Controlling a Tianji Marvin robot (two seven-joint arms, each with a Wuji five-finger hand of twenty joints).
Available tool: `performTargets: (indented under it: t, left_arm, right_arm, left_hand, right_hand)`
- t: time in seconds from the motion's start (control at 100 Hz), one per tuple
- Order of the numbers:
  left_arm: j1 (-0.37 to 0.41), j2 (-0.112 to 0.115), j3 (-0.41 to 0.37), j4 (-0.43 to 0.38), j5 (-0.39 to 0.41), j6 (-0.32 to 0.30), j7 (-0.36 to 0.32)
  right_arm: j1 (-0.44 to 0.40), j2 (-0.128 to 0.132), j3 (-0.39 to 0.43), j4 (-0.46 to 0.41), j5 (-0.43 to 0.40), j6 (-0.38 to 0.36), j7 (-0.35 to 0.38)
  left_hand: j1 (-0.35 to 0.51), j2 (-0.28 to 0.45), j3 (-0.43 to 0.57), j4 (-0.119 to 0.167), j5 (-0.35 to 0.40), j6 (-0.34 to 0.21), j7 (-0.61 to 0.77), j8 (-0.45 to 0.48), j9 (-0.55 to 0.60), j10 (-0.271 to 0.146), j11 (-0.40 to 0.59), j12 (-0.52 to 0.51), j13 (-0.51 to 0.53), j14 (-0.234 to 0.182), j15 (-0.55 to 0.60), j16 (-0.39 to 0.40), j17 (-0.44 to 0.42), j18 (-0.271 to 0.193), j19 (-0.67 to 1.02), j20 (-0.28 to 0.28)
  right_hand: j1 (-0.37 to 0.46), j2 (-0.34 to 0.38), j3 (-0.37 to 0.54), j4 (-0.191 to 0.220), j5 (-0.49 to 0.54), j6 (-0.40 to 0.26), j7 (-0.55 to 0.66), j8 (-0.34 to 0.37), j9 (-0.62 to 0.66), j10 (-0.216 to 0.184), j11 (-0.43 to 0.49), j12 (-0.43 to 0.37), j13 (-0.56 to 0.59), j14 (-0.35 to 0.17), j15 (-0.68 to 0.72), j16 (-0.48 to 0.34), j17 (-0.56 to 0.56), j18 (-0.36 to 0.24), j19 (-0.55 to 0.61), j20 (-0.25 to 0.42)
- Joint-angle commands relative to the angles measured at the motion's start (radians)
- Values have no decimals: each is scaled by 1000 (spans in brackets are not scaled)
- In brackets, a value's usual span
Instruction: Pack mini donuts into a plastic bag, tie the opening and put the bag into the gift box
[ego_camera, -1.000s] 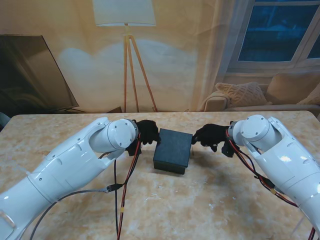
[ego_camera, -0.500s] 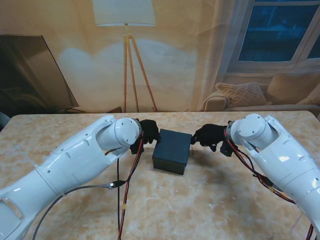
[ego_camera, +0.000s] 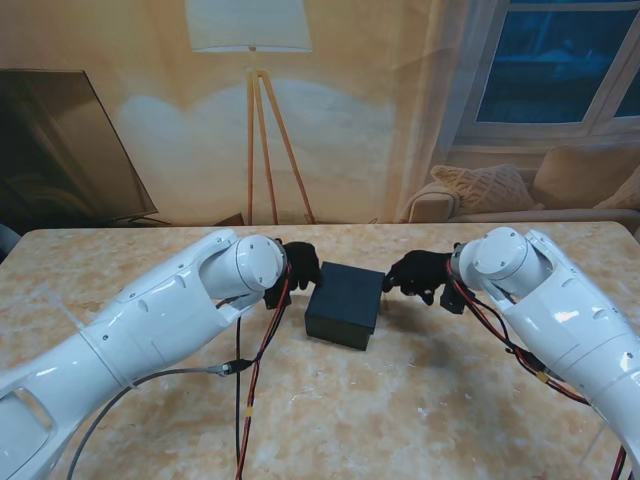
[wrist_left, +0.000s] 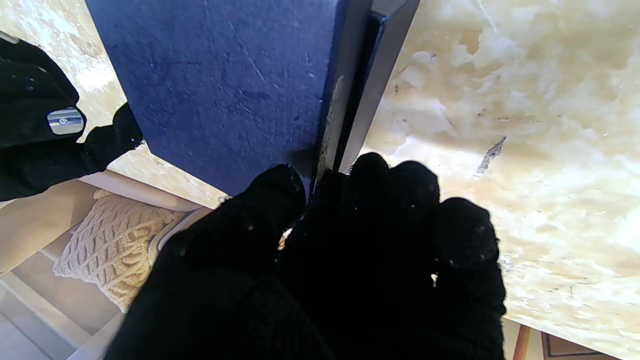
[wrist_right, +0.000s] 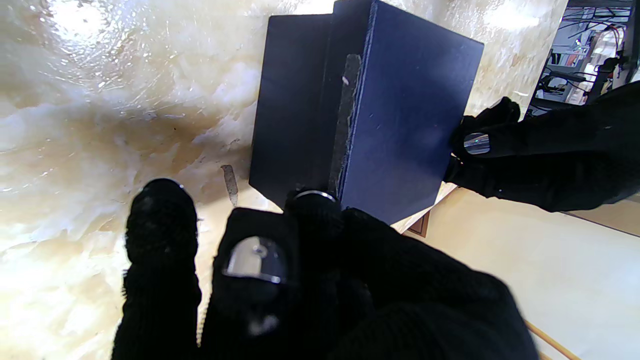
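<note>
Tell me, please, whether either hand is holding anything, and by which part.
Both hold the dark blue rectangular gift box: the left hand at its left edge, the right hand at the opposite far corner, fingertips at the lid's seam.

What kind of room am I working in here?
Probably a living room, possibly staged: a tripod floor lamp, a sofa with a knitted cushion under a window, and a marble-look table.

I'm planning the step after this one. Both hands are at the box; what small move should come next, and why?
Probably lower the lid onto the box with both hands. The left hand and right hand pinch opposite corners of the lid, fingertips at the lid seam, and no bag or donuts show.
</note>
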Motion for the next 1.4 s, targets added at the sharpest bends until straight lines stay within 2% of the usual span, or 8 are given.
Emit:
performTargets:
  t: [0.0,0.34,0.88,1.07,1.39]
  left_arm:
    - [-8,-16,7,-5,-8,1,-21]
    - [-29,-27,35,26,-15,7,-23]
    - [-34,-24,29,30,1,4,-22]
    - [-41,-26,33,38,5,5,-20]
    - [-49,-30,41,56,15,1,-17]
  right_arm:
    - [-6,-9,-4,-9,-5,6,12]
    - [-5,-10,-7,-4,-2,12,9]
    - [12,-12,-24,18,6,-9,19]
    - [15,-13,-26,22,7,-10,19]
    - [20,-14,-30,28,11,-13,20]
  left_hand:
    - [-15,28,-12,16,-9,-71,-23,-7,-27,-33,17,-3,-4,17,16,-8,-15,-34,6,4]
    - [-13,26,-13,16,-10,-71,-23,-12,-30,-34,16,-1,-7,18,16,-8,-17,-36,4,4]
    - [-12,27,-13,16,-9,-70,-22,-11,-30,-33,16,0,-8,18,16,-7,-18,-33,4,5]
    - [-12,26,-13,16,-9,-69,-22,-11,-30,-33,17,0,-7,19,16,-7,-18,-33,4,5]
    - [-14,29,-15,16,-10,-69,-22,-12,-30,-34,16,0,-8,18,16,-7,-19,-34,3,5]
  right_hand:
    - [17,11,3,-9,13,-101,-42,-2,30,-34,36,-8,36,-39,19,-2,14,-1,39,-10]
    - [18,1,-11,-17,17,-105,-42,3,34,-37,40,-10,39,-41,21,-3,16,-3,41,-12]
    - [16,-16,-20,-34,21,-103,-27,-3,39,-41,44,-13,45,-43,23,-5,20,-5,44,-15]
    - [16,-26,-58,-54,20,-100,-12,-14,44,-43,48,-15,49,-45,24,-7,24,-5,46,-17]
    - [11,-25,-104,-63,16,-98,4,-27,45,-42,48,-17,51,-44,25,-7,25,-5,47,-18]
